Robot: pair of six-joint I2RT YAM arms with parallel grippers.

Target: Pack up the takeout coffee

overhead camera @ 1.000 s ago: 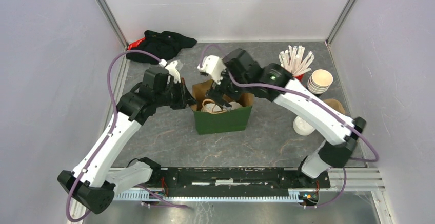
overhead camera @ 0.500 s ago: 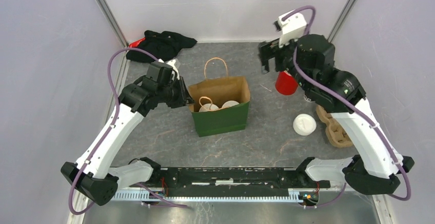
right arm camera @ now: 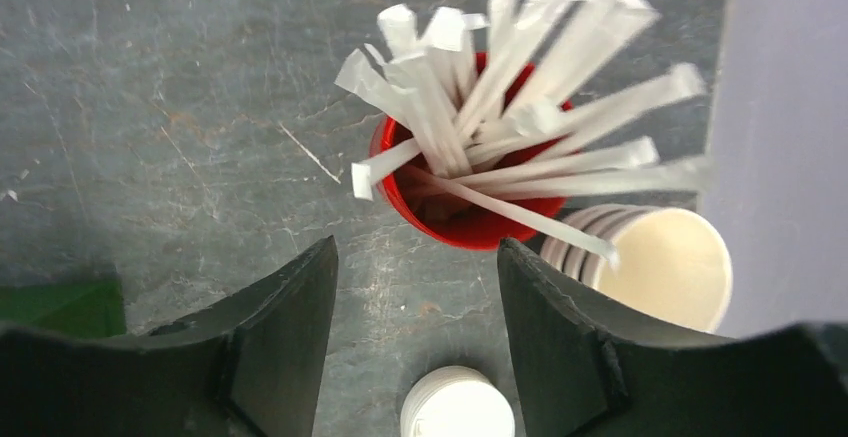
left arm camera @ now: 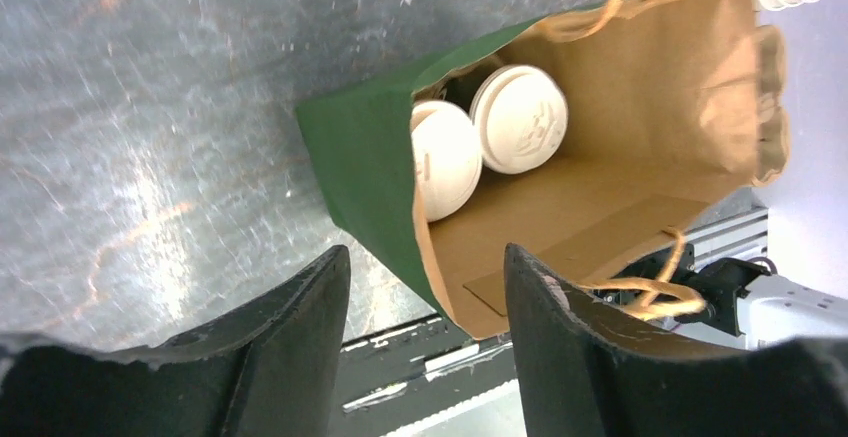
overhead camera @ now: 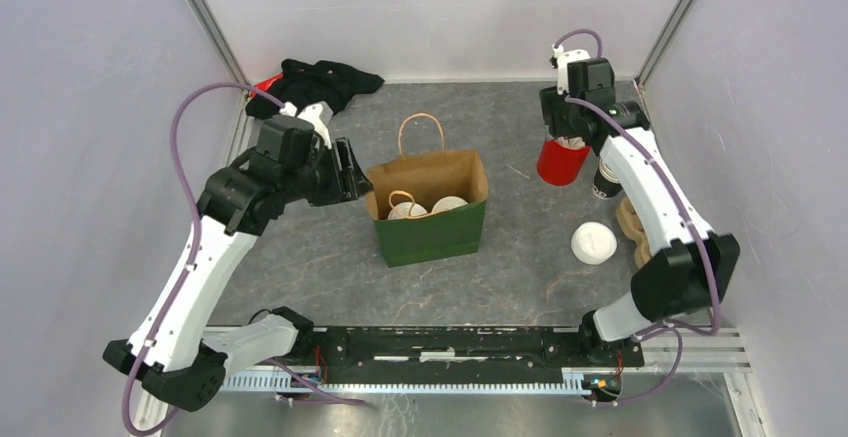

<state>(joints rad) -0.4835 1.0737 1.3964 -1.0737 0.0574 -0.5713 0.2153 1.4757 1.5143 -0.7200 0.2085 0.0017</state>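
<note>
From the top camera, the paper bag (overhead camera: 432,235), green outside and brown inside, stands open in the middle of the table (overhead camera: 500,287). The takeout coffee cups (overhead camera: 408,209) sit side by side inside it, white lids up. The left gripper (overhead camera: 352,172) hangs just beside the bag's left edge. The right gripper (overhead camera: 563,135) hovers over the red cup (overhead camera: 558,165) near the far right corner. A loose white lid (overhead camera: 594,243) lies apart from both.

In the left wrist view, the left gripper (left arm camera: 425,347) has its jaws spread and holds nothing. Beyond them the takeout coffee cups (left arm camera: 520,117) touch each other at the bottom of the paper bag (left arm camera: 365,172).

In the right wrist view, the right gripper (right arm camera: 415,347) is likewise parted and empty, above the red cup (right arm camera: 470,229) full of wrapped straws (right arm camera: 500,87). A stack of lidless cups (right arm camera: 670,267) stands just beside it, and the loose white lid (right arm camera: 458,409) is near.
</note>
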